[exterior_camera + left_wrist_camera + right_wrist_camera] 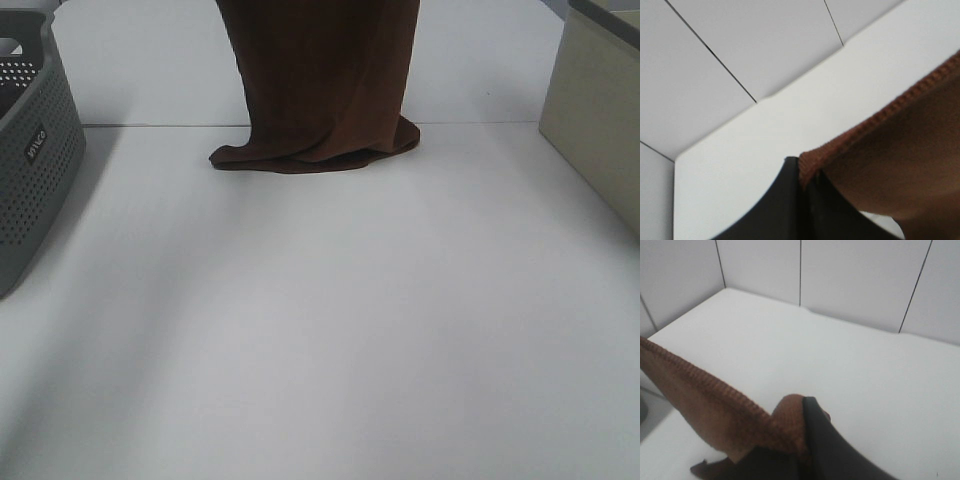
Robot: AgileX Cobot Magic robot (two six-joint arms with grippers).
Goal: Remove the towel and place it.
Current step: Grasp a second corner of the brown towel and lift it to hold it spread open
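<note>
The towel (320, 80) is a dark reddish-brown cloth hanging down from above the top of the exterior high view, its lower end bunched on the white table at the far middle. Both arms are out of that view. In the left wrist view my left gripper (807, 182) is shut on a stitched edge of the towel (890, 150). The right wrist view has my right gripper (805, 415) shut on another stitched corner of the towel (705, 400). The cloth stretches between the two grips.
A grey perforated basket (30, 170) stands at the left edge of the table. A beige box (600, 120) sits at the far right. A seam (150, 125) crosses the white table top behind the towel's foot.
</note>
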